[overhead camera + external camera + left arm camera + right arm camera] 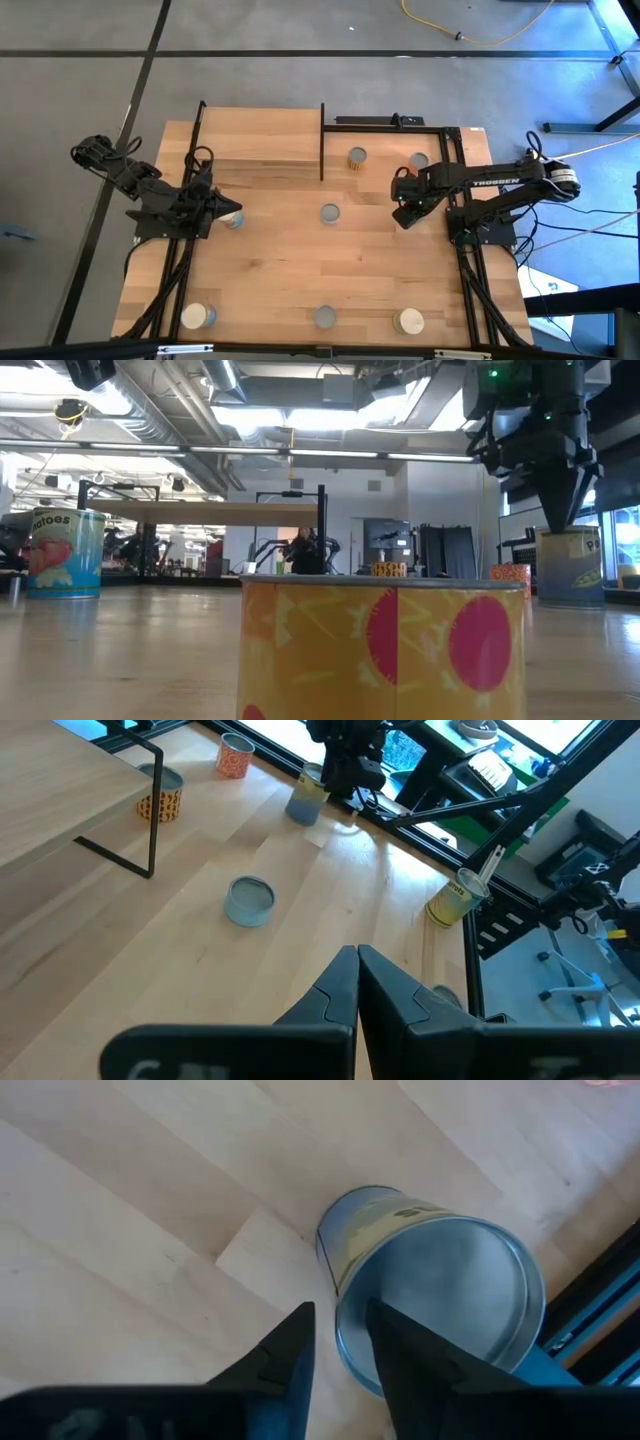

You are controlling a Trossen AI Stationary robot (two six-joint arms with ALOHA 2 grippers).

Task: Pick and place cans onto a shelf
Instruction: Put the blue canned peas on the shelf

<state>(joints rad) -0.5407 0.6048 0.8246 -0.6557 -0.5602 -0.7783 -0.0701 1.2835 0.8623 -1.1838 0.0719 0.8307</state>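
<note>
target can: upright tin, silver top, blue and yellow label, standing on the table by its right edge; not yet on the shelf.
right gripper: poised directly over this can, fingers pointing down; jaws parted only a narrow gap, nothing held, and the can looks wider than that gap.
key relation: in the right wrist view the can's rim sits just past the fingertips, offset toward the table edge; one fingertip is over the can's inside and the other outside it, so the jaws straddle the near rim.
can axis: vertical, round top facing up; any side approach serves equally.
nearer arm: right, by far; the can is well apart from the left arm.
left gripper: waiting at the table's 9 o'clock edge, fingers pressed together, empty.
shelf bearing: about 10 o'clock from the right gripper in the high view, at the table's far left.
other cans: one at table centre, two near the far edge, three along the near edge.
view difference: the high view hides the target under the right arm; the low view shows it upright beneath the fingers.
</note>
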